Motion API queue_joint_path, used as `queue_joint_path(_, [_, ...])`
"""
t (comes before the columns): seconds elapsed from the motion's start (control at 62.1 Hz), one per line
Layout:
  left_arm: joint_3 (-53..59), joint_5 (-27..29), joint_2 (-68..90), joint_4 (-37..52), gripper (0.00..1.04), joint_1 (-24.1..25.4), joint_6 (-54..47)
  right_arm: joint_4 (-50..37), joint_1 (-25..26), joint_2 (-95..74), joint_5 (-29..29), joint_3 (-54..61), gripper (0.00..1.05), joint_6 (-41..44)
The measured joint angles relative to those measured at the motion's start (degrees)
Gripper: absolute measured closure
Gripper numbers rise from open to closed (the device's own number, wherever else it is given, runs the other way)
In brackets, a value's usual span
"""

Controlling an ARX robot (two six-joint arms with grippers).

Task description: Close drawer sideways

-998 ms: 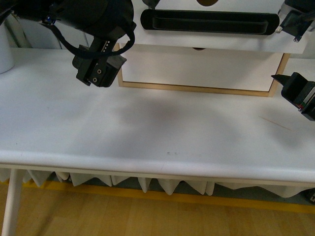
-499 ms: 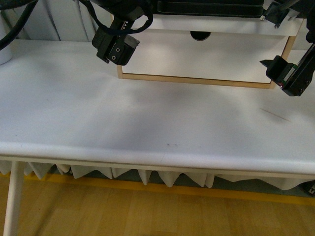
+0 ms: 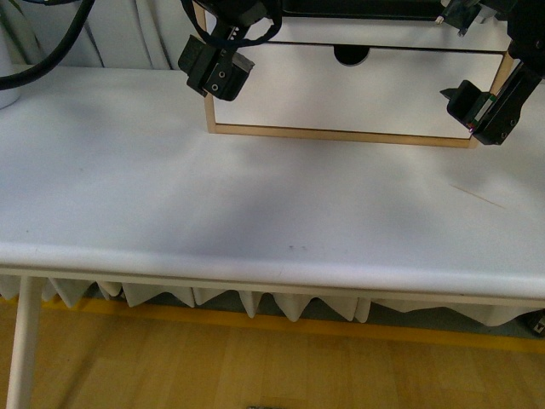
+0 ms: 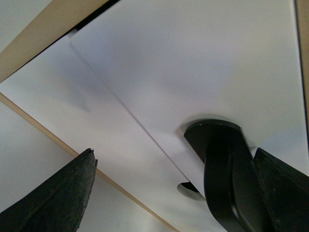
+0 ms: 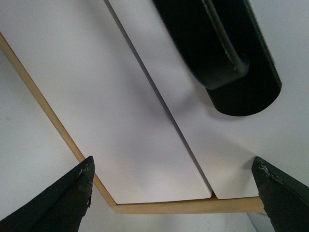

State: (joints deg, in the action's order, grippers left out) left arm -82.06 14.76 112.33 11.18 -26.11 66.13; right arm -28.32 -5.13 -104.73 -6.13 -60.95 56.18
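Observation:
The drawer (image 3: pixel 383 34) is the upper white front with a long black bar handle (image 3: pixel 358 8), cut off by the top of the front view. Below it sits the plain white drawer (image 3: pixel 358 89) in a wooden frame (image 3: pixel 341 135). My left gripper (image 3: pixel 217 72) is open at the cabinet's left end and my right gripper (image 3: pixel 481 106) is open at its right end. In the left wrist view the open gripper (image 4: pixel 175 153) faces the drawer front (image 4: pixel 203 63) and one handle end (image 4: pixel 222 164). In the right wrist view the open gripper (image 5: pixel 173 164) faces the drawer (image 5: pixel 231 145) and the other handle end (image 5: pixel 217 43).
The cabinet stands at the back of a white table (image 3: pixel 255 213). A white object (image 3: pixel 7 85) sits at the far left edge. A thin mark (image 3: pixel 477 196) lies on the table at the right. The table's front edge (image 3: pixel 272 277) runs above a wooden floor.
Both grippers have moved away from me towards the cabinet front, the left one rightwards and the right one leftwards. The cabinet now sits higher in the front view.

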Motion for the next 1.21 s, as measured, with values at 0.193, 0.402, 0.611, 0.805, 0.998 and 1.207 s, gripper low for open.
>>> queue_joint_path(0.193, [0.2,0.0,0.0,0.2,0.06,0.1,0.1,0.3,0.1,-0.1,0.0,-0.1,0.09,-0.1])
queue_joint_path(0.402, [5.4,0.4,-3.0,1.6,0.06,0.5,-0.4,0.9,0.1,2.7,0.0,1.9,0.09,-1.1])
queue_joint_path(0.611, [16.9,1.3,-12.9,5.4,0.06,1.7,-3.3,1.7,0.1,13.3,1.2,9.6,0.09,-5.2])
queue_joint_path(0.805, [31.4,1.2,-26.6,8.0,0.06,2.7,-7.5,4.3,0.1,27.4,3.9,19.3,0.09,-10.2])
queue_joint_path(0.998, [43.9,3.7,-41.1,6.4,0.06,3.2,-13.8,9.9,-0.1,43.8,6.8,29.2,0.09,-15.7])
queue_joint_path(1.207, [55.4,8.2,-60.0,-3.5,0.06,3.3,-22.8,20.5,-0.5,64.4,10.9,39.2,0.09,-21.1])
